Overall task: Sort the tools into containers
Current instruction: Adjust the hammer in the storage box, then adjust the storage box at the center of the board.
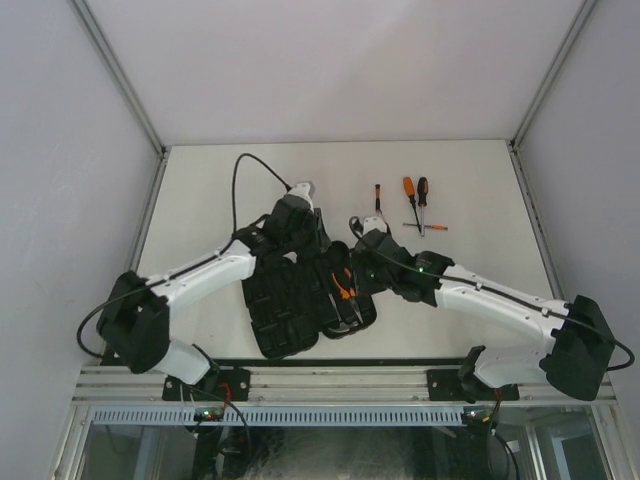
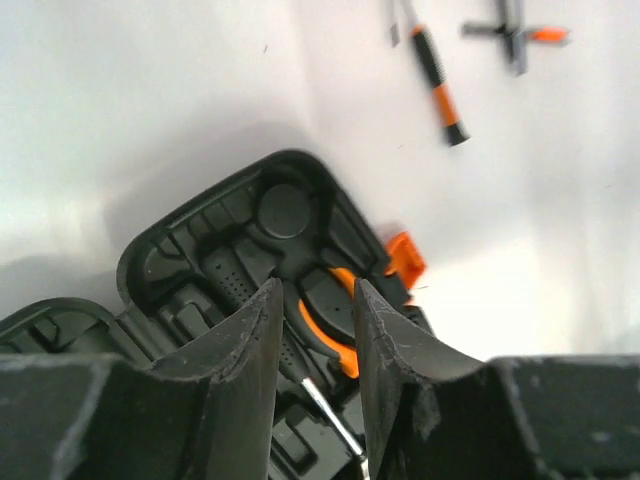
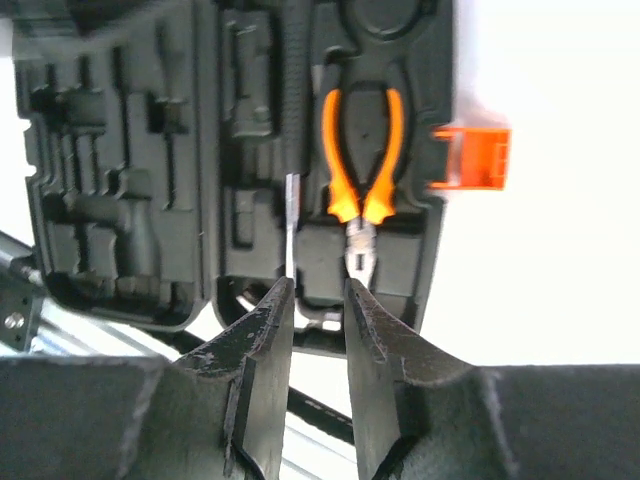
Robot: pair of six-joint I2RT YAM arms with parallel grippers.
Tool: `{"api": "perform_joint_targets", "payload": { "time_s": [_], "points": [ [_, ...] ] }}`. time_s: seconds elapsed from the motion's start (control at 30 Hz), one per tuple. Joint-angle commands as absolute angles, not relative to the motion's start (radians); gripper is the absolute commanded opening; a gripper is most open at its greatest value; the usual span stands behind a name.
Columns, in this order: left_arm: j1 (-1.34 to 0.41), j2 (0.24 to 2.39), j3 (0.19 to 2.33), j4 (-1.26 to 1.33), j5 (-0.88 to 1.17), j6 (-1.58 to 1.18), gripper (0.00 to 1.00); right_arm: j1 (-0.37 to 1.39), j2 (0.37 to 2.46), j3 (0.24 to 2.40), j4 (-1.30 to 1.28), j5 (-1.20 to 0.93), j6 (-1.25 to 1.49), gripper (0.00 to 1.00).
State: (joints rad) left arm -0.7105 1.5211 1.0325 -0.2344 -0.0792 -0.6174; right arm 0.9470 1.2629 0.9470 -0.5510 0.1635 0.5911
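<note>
The black clamshell tool case (image 1: 285, 325) lies open at the table's near middle. Orange-handled pliers (image 3: 362, 150) sit in a moulded slot of its right half, and a black-handled tool with a metal shaft (image 3: 291, 215) lies in the slot beside them. The case's orange latch (image 3: 470, 158) sticks out to the side. My left gripper (image 2: 313, 285) hovers open and empty over the case's far end. My right gripper (image 3: 318, 283) is open and empty just above the case's edge. Three orange-and-black screwdrivers (image 1: 410, 200) and a small thin one (image 1: 427, 227) lie on the table behind.
Both arms crowd over the case's far end, the left gripper (image 1: 298, 245) beside the right gripper (image 1: 353, 262). White walls enclose the table on three sides. A metal rail (image 1: 320, 385) runs along the near edge.
</note>
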Motion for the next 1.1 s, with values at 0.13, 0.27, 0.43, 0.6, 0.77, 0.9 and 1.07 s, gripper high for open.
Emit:
{"api": "perform_joint_targets", "payload": {
  "time_s": [0.13, 0.27, 0.43, 0.6, 0.77, 0.9, 1.07],
  "points": [
    [-0.694, 1.200, 0.922, -0.242, -0.210, -0.586, 0.40, 0.809, 1.289, 0.924, -0.519, 0.113, 0.478, 0.33],
    [-0.653, 1.054, 0.769, -0.290, -0.248, -0.624, 0.41, 0.775, 1.350, 0.925, -0.484, 0.082, 0.438, 0.37],
    [-0.577, 0.884, 0.606, -0.385, -0.269, -0.681, 0.47, 0.740, 1.454, 0.924, -0.443, 0.040, 0.419, 0.35],
    [-0.534, 0.767, 0.499, -0.440, -0.276, -0.731, 0.49, 0.706, 1.531, 0.924, -0.403, -0.016, 0.392, 0.33],
    [-0.521, 0.742, 0.471, -0.451, -0.269, -0.747, 0.49, 0.679, 1.583, 0.924, -0.401, -0.065, 0.367, 0.33],
    [-0.519, 0.767, 0.481, -0.442, -0.262, -0.744, 0.49, 0.677, 1.598, 0.920, -0.410, -0.086, 0.360, 0.32],
    [-0.518, 0.810, 0.496, -0.423, -0.246, -0.741, 0.49, 0.677, 1.607, 0.910, -0.423, -0.084, 0.366, 0.28]
  ]
}}
